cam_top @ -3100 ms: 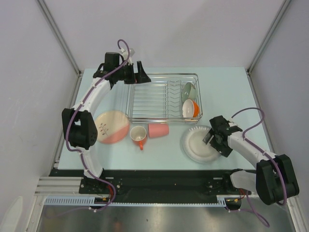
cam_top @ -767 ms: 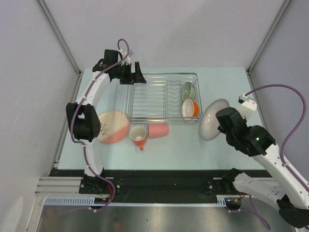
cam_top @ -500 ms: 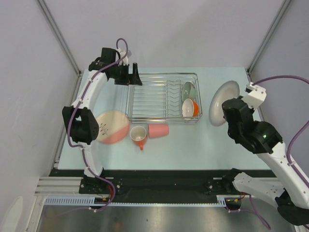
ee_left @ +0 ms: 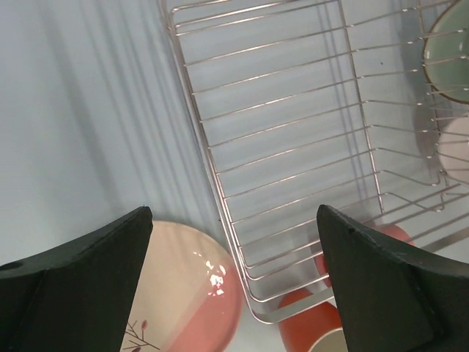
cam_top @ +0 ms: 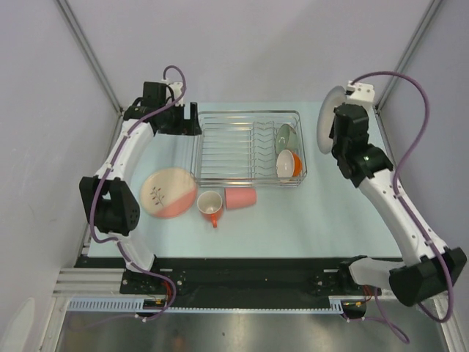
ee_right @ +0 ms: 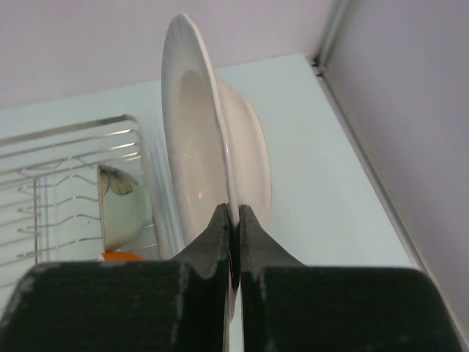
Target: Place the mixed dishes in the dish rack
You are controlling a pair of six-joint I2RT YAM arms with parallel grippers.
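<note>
The dish rack (cam_top: 249,114) stands at the back middle of the table. A pale green bowl (cam_top: 286,136) and a small white bowl (cam_top: 283,166) with orange showing behind it stand on edge at the rack's right end. My right gripper (cam_top: 333,133) is shut on the rim of the large whitish plate (cam_top: 327,121). It holds the plate (ee_right: 212,154) on edge in the air, past the rack's right end. My left gripper (ee_left: 233,213) is open and empty above the rack's left side (ee_left: 293,147). The pink plate (cam_top: 169,192), the orange-handled mug (cam_top: 210,203) and the pink tumbler (cam_top: 240,198) lie in front of the rack.
Grey walls with metal corner posts (cam_top: 399,66) close in the table on three sides. The right arm stands tall near the back right corner. The rack's left and middle slots (cam_top: 227,150) hold nothing.
The right arm has lifted the whitish plate off the table and swung it back and up, to beside the rack's right end. The left gripper has drifted slightly left, still open.
</note>
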